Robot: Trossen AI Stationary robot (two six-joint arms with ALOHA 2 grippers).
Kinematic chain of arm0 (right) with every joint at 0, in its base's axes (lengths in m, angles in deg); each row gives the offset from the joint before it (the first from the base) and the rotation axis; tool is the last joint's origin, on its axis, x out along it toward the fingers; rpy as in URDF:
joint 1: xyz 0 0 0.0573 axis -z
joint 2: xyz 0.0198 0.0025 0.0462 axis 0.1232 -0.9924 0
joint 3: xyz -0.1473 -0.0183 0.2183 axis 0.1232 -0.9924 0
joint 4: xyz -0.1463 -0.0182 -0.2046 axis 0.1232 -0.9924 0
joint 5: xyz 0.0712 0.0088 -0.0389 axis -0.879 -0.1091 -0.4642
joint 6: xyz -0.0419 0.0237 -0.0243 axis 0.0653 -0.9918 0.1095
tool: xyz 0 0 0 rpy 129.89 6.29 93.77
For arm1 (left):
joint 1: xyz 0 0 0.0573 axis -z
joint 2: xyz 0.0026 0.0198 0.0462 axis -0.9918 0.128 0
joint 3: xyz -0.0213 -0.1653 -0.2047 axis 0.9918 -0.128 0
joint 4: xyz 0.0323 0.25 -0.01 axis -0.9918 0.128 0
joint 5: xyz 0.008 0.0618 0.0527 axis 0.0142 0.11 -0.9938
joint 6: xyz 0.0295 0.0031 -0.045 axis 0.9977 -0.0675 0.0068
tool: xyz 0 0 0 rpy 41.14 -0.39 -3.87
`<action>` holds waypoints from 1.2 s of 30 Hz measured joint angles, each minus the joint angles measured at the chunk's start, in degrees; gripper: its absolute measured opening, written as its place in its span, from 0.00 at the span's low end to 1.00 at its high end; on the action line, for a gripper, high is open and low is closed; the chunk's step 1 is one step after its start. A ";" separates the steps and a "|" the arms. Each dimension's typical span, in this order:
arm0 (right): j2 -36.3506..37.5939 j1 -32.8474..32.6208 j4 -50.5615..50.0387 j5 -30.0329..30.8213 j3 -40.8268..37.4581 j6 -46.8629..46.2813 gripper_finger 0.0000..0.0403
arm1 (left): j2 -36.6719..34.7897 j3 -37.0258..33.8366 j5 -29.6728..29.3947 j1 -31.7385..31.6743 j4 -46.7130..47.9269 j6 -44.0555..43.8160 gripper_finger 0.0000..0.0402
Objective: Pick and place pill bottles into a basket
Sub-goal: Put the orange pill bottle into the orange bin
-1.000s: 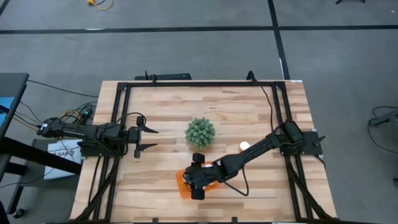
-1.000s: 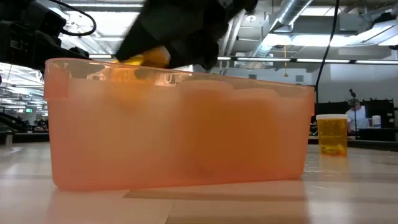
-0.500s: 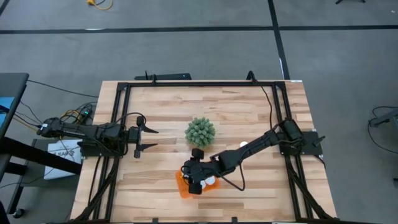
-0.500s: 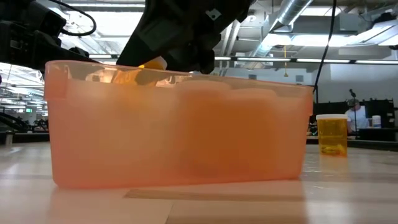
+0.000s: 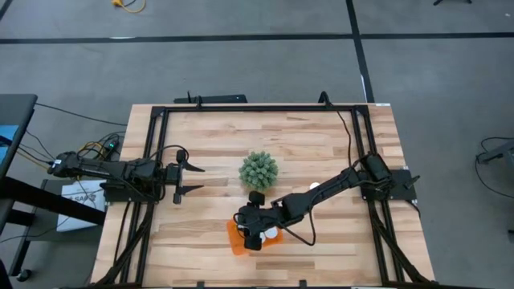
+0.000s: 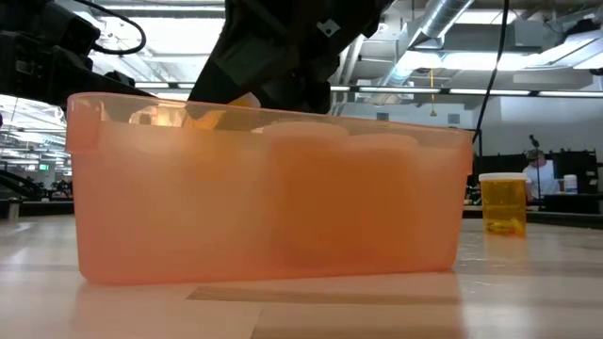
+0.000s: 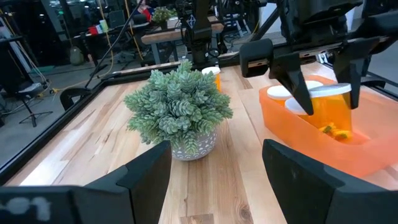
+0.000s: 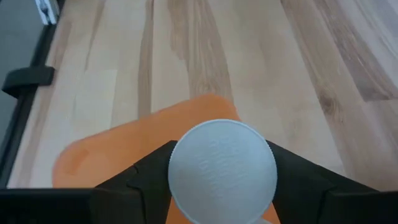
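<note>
The orange basket [image 7: 348, 149] sits near the table's front middle [image 5: 234, 241]; its wall fills the low view [image 6: 273, 198]. Two white-capped pill bottles [image 7: 283, 93] lie or stand inside it. My right gripper [image 7: 324, 93] is over the basket, shut on an orange pill bottle [image 7: 329, 115] with a white cap [image 8: 222, 171]. One more bottle [image 6: 502, 202] stands upright on the table to the basket's right, also in the high view [image 5: 315, 189]. My left gripper [image 7: 217, 180] waits open at the table's left [image 5: 189, 178], facing the green plant [image 7: 177, 112]. My right gripper pinches the bottle between its two fingers [image 7: 300, 93], one on each side of its top by the white cap [image 7: 329, 90]. The fingers come from above, pointing down. The bottle hangs upright with its lower part inside the basket; whether it rests on the floor is hidden.
The green spiky plant [image 5: 259, 169] stands in its pot at the table's middle, just beyond the basket. A black frame [image 5: 257, 107] runs around the table. Bare wood lies to the left and far side.
My right gripper has moved over the basket slightly toward the table's far-left, still shut on the bottle. The bottle is still partly behind the basket's wall.
</note>
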 joint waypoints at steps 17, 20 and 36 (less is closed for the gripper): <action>-6.03 0.39 1.12 0.57 0.11 1.03 0.55 | -0.01 0.01 0.01 0.02 0.00 0.20 0.60; -6.89 0.70 2.71 0.49 0.33 1.62 0.54 | -0.01 0.00 0.00 0.02 0.00 0.01 0.60; -6.69 -0.02 -1.87 -0.29 4.31 4.42 0.52 | -0.01 0.01 -0.01 0.02 0.00 0.26 0.60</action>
